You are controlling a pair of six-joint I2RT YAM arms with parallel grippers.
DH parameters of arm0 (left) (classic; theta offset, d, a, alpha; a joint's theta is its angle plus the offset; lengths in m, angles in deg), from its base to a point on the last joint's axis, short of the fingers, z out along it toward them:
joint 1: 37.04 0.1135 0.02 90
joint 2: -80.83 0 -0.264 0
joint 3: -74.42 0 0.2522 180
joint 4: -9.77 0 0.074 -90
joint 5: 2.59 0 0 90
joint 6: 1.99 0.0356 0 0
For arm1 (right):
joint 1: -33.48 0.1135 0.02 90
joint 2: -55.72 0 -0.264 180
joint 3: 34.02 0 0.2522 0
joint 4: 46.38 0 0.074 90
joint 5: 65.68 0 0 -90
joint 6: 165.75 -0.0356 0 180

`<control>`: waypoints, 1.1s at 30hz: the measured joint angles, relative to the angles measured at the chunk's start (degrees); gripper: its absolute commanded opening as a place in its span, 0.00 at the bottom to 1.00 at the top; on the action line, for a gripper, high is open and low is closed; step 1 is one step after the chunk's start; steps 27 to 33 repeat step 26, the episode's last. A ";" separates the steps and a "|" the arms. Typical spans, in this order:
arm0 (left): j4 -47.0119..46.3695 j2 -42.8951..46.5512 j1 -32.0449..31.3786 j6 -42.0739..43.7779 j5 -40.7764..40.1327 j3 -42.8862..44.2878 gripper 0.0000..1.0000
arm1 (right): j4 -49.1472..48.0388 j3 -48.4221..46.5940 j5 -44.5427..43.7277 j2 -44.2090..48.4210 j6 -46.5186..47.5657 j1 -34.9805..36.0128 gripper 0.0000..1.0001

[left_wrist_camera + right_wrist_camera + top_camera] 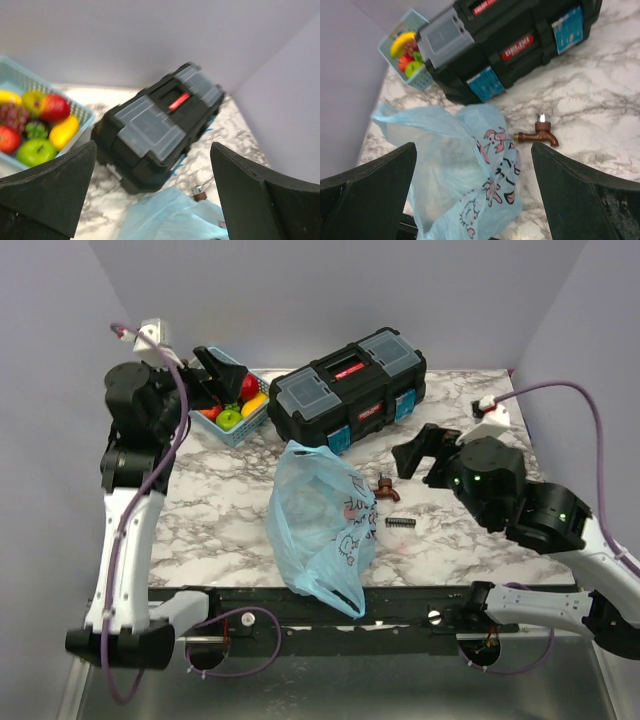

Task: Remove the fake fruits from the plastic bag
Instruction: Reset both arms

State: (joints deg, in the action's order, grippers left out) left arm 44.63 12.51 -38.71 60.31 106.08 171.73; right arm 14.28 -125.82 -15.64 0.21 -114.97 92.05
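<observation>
The light-blue plastic bag (318,525) lies crumpled near the table's front edge. It also shows in the left wrist view (170,215) and the right wrist view (460,165). No fruit shows through it. Several fake fruits (235,405), red, green and yellow, lie in the light-blue lattice basket (215,425) at the back left, and show in the wrist views (40,125) (407,52). My left gripper (222,375) (152,150) is open and empty, raised by the basket. My right gripper (425,452) (472,150) is open and empty, right of the bag.
A black toolbox (350,390) with red labels stands at the back centre. A small brown tap piece (385,490) and a small dark comb-like part (400,523) lie right of the bag. Grey walls close in the back and sides.
</observation>
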 measured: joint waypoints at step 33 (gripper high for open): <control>-18.01 38.25 -4.94 -2.25 -0.94 -8.96 0.99 | -7.76 -11.82 0.17 9.27 15.37 0.00 1.00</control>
